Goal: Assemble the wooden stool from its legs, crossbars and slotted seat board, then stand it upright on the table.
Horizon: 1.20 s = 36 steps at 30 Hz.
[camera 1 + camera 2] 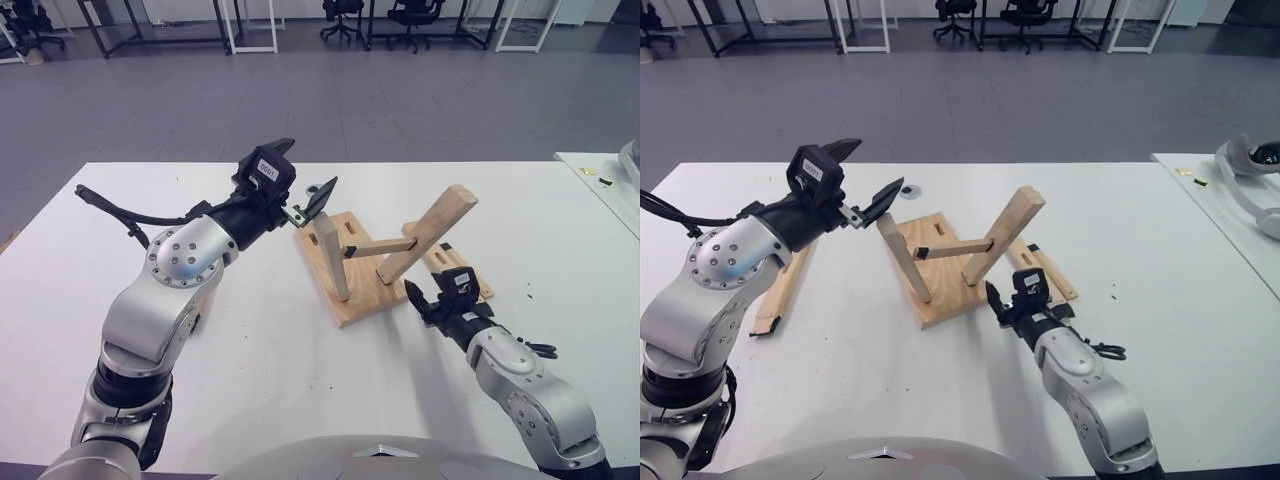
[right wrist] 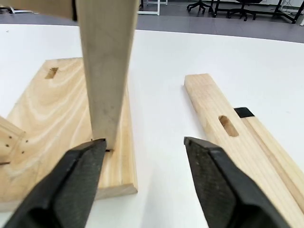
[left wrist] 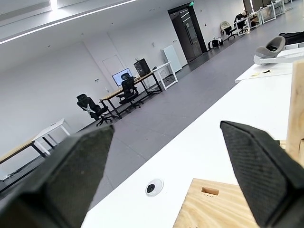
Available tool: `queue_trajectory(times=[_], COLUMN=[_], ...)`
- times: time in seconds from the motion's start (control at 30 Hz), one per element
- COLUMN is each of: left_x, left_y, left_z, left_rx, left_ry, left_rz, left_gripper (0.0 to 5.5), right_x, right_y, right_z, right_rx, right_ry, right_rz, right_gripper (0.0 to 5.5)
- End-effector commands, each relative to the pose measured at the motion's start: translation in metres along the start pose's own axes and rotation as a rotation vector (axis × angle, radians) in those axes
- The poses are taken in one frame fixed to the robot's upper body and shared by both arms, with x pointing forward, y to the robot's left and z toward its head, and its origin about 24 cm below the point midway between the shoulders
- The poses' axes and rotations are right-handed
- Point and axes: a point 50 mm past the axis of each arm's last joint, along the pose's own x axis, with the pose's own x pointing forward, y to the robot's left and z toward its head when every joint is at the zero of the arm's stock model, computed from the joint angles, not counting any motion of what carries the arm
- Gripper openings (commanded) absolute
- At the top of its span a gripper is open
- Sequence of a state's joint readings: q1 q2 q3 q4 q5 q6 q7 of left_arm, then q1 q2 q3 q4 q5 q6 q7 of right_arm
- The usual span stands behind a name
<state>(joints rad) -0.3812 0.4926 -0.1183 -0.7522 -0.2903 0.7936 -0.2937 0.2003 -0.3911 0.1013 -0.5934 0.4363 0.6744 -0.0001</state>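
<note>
seat board [image 1: 940, 308]: flat on the table [image 1: 1170, 300], with upright leg [image 1: 905, 258] and leaning leg [image 1: 1006, 232] stuck in it, crossbar [image 1: 955, 249] stuck in the leaning leg
left gripper [image 1: 312, 162]: wide open, empty, raised at the board's 10 o'clock
right gripper [image 2: 142, 141]: released too, at 4 o'clock, by the leaning leg

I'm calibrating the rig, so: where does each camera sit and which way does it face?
Left eye view: on the head, looking down over both arms at the seat board.
Right eye view: beside it, same scene.
Left wrist view: behind the open left gripper, facing the room.
Right wrist view: behind the open right gripper, facing a leg.
</note>
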Motion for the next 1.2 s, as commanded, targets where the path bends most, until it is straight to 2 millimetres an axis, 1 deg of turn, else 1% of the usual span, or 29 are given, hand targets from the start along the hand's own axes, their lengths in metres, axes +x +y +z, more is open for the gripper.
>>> queue_trajectory(times=[0.03,0.1,0.17,0.2,0.27,0.3,0.33,0.37,0.4,0.43,0.5,0.57,0.63,0.7,0.77,0.8,0.83,0.93,0.97,1.0,1.1,1.13,1.2], left_x=[0.001,0.001,0.001,0.001,0.002,0.002,0.004,0.005,0.006,0.008,0.012,0.015,0.017,0.018,0.019,0.020,0.021,0.021,0.022,0.022,0.023,0.024,0.024], left_y=[-0.007,-0.007,-0.006,-0.006,-0.006,-0.007,-0.007,-0.007,-0.007,-0.007,-0.009,-0.012,-0.013,-0.015,-0.018,-0.020,-0.022,-0.026,-0.027,-0.027,-0.024,-0.023,-0.017], left_z=[-0.017,-0.016,-0.014,-0.014,-0.013,-0.013,-0.011,-0.009,-0.007,-0.004,-0.004,-0.006,-0.008,-0.007,-0.006,-0.006,-0.006,-0.007,-0.008,-0.008,-0.008,-0.008,-0.005], left_rx=[-0.037,-0.035,-0.032,-0.031,-0.029,-0.027,-0.025,-0.022,-0.018,-0.018,-0.021,-0.017,-0.010,-0.010,-0.013,-0.015,-0.023,-0.032,-0.032,-0.032,-0.011,-0.002,0.024], left_ry=[0.093,0.088,0.080,0.077,0.073,0.070,0.061,0.053,0.042,0.032,0.023,0.030,0.036,0.032,0.028,0.025,0.024,0.028,0.028,0.028,0.026,0.023,0.012], left_rz=[-0.003,0.006,0.020,0.027,0.041,0.045,0.047,0.047,0.048,0.046,0.039,0.026,0.018,0.012,0.006,0.000,-0.002,-0.002,-0.001,0.000,0.016,0.022,0.050], left_gripper=[4.10,4.10,4.10,4.10,4.10,4.10,4.10,4.10,4.10,4.10,4.10,4.10,4.10,4.10,4.10,4.10,4.10,4.10,4.10,4.10,4.10,4.10,4.10], right_x=[-0.004,-0.016,-0.033,-0.039,-0.048,-0.049,-0.049,-0.047,-0.042,-0.032,-0.009,0.009,0.024,0.034,0.037,0.036,0.034,0.036,0.039,0.043,0.049,0.049,0.045], right_y=[-0.008,-0.023,-0.040,-0.045,-0.048,-0.043,-0.033,-0.022,-0.008,0.009,0.034,0.050,0.062,0.068,0.068,0.066,0.062,0.046,0.046,0.050,0.062,0.063,0.055], right_z=[0.018,0.035,0.061,0.070,0.099,0.117,0.138,0.153,0.163,0.168,0.162,0.142,0.110,0.064,0.018,0.005,0.000,0.000,0.005,0.015,0.057,0.069,0.101], right_rx=[0.005,0.034,0.042,0.032,-0.004,-0.032,-0.053,-0.086,-0.185,-0.298,-0.472,-0.536,-0.609,-0.717,-0.738,-0.744,-0.730,-0.712,-0.685,-0.653,-0.559,-0.539,-0.509], right_ry=[-0.102,-0.229,-0.403,-0.461,-0.604,-0.678,-0.753,-0.791,-0.791,-0.760,-0.657,-0.524,-0.341,-0.105,0.137,0.210,0.252,0.291,0.259,0.178,-0.106,-0.179,-0.339], right_rz=[0.006,-0.039,-0.090,-0.098,-0.080,-0.046,0.012,0.061,0.099,0.132,0.142,0.156,0.183,0.230,0.294,0.313,0.318,0.276,0.272,0.266,0.249,0.233,0.150], right_gripper=[3.28,3.28,3.28,3.28,3.28,3.28,3.28,3.28,3.28,3.28,3.28,3.28,3.28,3.28,3.28,3.28,3.28,3.28,3.28,3.28,3.28,3.28,3.28])
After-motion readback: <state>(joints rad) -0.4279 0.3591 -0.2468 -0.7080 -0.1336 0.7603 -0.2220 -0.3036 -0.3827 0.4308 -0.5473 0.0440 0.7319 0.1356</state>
